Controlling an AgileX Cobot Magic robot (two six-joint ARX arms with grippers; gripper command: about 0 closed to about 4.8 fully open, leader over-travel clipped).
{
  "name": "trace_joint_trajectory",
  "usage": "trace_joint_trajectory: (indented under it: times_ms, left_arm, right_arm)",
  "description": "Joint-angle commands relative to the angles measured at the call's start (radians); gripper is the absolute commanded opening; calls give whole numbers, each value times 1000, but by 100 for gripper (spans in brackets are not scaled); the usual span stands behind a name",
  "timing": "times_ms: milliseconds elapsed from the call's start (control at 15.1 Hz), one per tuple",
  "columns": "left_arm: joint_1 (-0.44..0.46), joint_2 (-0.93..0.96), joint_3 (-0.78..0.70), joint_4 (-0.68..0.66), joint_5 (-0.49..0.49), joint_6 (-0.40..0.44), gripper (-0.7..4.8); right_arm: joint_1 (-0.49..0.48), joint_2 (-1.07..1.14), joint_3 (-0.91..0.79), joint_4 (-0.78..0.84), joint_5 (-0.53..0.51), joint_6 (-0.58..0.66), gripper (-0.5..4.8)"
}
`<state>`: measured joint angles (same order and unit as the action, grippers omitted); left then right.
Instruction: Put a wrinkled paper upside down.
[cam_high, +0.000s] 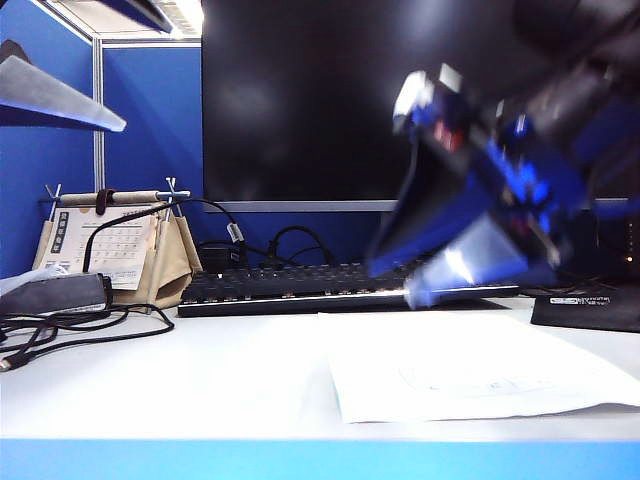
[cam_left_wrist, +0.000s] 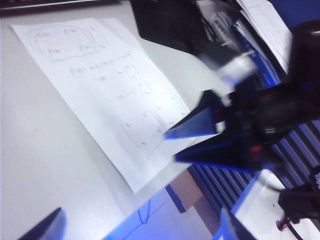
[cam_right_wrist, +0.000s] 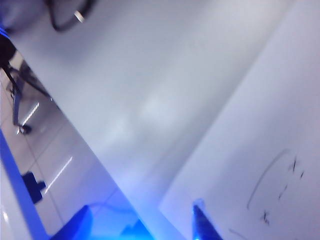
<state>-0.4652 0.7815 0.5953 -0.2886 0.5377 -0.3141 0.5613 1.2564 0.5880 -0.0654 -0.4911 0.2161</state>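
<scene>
The right end effector (cam_left_wrist: 172, 145) hangs above the near left corner of the wrinkled paper (cam_high: 470, 365), its two blue fingers (cam_left_wrist: 192, 125) spread apart with nothing between them; in the exterior view it (cam_high: 430, 275) is a blurred blue shape over the far edge of the sheet. Its own wrist view shows one fingertip (cam_right_wrist: 205, 222) over the corner of the paper (cam_right_wrist: 260, 150), near the front edge of the surface (cam_right_wrist: 150, 80). The left end effector (cam_left_wrist: 140, 227) stands wide open and empty, well apart from the sheet, only its dark finger ends showing in its wrist view. The paper (cam_left_wrist: 105, 90) lies flat on the white surface (cam_high: 200, 370), right of the middle, faint handwriting and drawn ovals facing up. Behind it lies a black keyboard (cam_high: 320, 285) beneath a dark monitor (cam_high: 330, 100); at the far left stand a desk calendar (cam_high: 110, 245) and loose black cables (cam_high: 70, 330).
</scene>
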Motion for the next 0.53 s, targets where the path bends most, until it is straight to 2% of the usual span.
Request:
trace_joint_trajectory:
  times_ms: [66, 265, 331, 530]
  left_arm:
    - [1, -51, 4, 8, -79, 63, 398]
    - [1, -230, 4, -13, -357, 150, 395]
    - [1, -337, -4, -42, -465, 187, 395]
    - [1, -471, -84, -58, -530, 171, 395]
  right_arm:
    - [1, -127, 6, 36, 47, 0, 206]
    - [0, -393, 5, 34, 256, -30, 198]
    - [0, -533, -5, 19, 381, -30, 198]
    - [1, -755, -21, -101, 594, -30, 198]
